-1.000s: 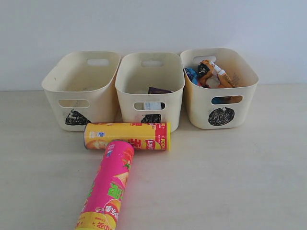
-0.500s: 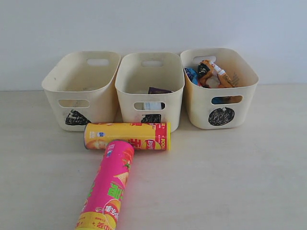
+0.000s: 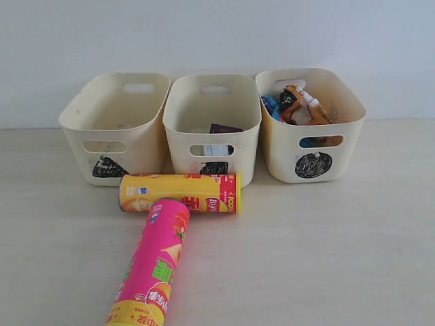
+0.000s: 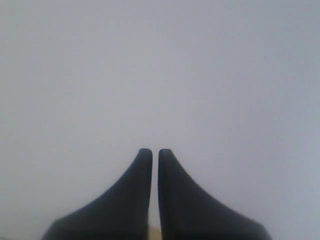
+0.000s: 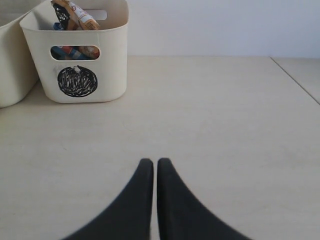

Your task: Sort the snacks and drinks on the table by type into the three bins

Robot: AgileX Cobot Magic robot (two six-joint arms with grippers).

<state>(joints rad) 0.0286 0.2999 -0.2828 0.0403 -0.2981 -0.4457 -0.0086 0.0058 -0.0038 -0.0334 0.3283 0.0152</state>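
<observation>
On the table (image 3: 326, 244) in front of the bins, no movement at all: same layout as a second ago, though the left arm is moving up. Lying crosswise just before the square-marked bin (image 3: 180, 146): the yellow chip tube (image 3: 180, 193). Butted against its side and pointing toward the camera: the pink chip tube (image 3: 153, 265). Already down in the square bin: the dark purple juice box (image 3: 225, 128) and the white-and-blue carton (image 3: 216, 149). Piled in the circle bin (image 3: 279, 149): the orange-brown bag (image 3: 302, 105) and the blue bag (image 3: 270, 106). Nothing showing in the triangle bin (image 3: 75, 129), probably the tubes' home. Two tubes left, then.

No arm in the exterior view. Left gripper (image 4: 155, 152) closed on nothing, aimed at blank wall. Right gripper (image 5: 155, 162) likewise together and unloaded, low over the table, well apart from the circle bin.
</observation>
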